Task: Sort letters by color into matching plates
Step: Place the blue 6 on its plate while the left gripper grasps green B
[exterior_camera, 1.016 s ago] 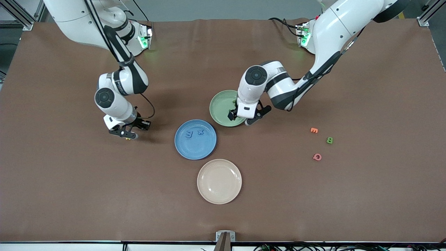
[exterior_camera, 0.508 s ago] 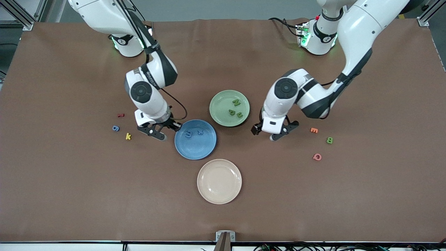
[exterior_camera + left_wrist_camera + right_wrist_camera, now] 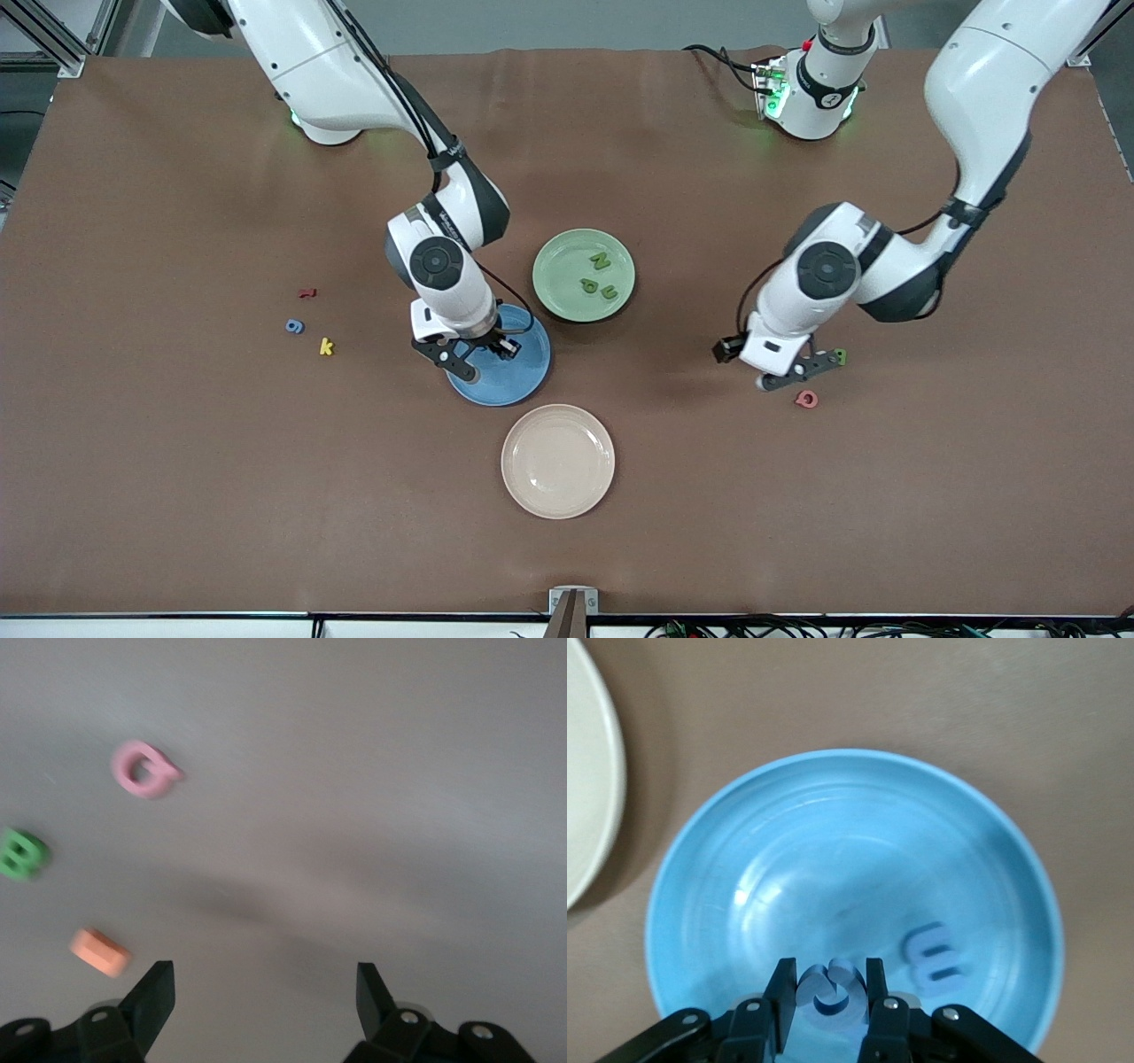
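Right pincer (image 3: 830,1003): clamped on a blue letter (image 3: 829,992), directly over the blue plate (image 3: 726,868).
Left pincer (image 3: 266,988): wide apart above the tabletop (image 3: 372,797); green B (image 3: 22,853) just ahead, probably its target.

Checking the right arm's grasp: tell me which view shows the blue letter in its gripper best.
The right wrist view: the blue letter sits pinched between the right gripper fingers over the blue plate. The front view hides it under the arm; the left wrist view doesn't show it.

Three green letters (image 3: 600,275) in green plate (image 3: 554,266); blue m (image 3: 932,958) in blue plate (image 3: 744,868)
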Available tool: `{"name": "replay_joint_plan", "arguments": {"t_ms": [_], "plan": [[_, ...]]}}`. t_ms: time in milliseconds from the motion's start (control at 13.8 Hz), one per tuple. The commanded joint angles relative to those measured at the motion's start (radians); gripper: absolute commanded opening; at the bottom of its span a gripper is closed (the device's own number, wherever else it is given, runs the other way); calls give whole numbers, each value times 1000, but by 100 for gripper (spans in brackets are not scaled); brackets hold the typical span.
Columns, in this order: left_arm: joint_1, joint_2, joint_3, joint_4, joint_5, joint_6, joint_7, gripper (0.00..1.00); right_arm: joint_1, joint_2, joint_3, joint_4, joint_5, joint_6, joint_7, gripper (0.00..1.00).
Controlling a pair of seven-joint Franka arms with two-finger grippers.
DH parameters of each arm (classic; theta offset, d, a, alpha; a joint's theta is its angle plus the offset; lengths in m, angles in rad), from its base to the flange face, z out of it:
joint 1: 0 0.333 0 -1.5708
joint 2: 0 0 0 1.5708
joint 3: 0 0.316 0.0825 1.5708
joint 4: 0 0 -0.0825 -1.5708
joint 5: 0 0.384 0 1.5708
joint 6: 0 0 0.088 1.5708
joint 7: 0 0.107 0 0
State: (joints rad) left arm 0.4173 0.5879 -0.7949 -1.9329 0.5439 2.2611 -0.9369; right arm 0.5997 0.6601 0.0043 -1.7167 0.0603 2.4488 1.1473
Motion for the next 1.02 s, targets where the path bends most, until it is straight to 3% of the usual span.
{"name": "replay_joint_plan", "arguments": {"t_ms": [0, 363, 435, 508, 580, 798, 943], "plan": [[90, -26, -9, -46, 34, -5, 162, 91, 20, 53, -7, 87, 4, -16, 51, 23], [247, -16, -10, -89, 102, 8, 392, 86, 55, 122, -7, 161, 3, -16, 117, 24], [273, -11, -10, -93, 111, 14, 444, 84, 57, 122, -7, 161, 3, -17, 117, 29], [294, -10, -10, -106, 111, 18, 493, 83, 61, 122, -7, 160, 1, -19, 115, 61], [319, -4, -10, -119, 111, 43, 544, 82, 68, 122, -9, 158, -4, -19, 117, 100], [405, 22, -10, -176, 111, 159, 680, 80, 65, 113, -9, 161, -14, -63, 103, 100], [417, 26, -10, -181, 111, 169, 742, 79, 57, 104, -10, 160, -16, -96, 101, 100]]}}
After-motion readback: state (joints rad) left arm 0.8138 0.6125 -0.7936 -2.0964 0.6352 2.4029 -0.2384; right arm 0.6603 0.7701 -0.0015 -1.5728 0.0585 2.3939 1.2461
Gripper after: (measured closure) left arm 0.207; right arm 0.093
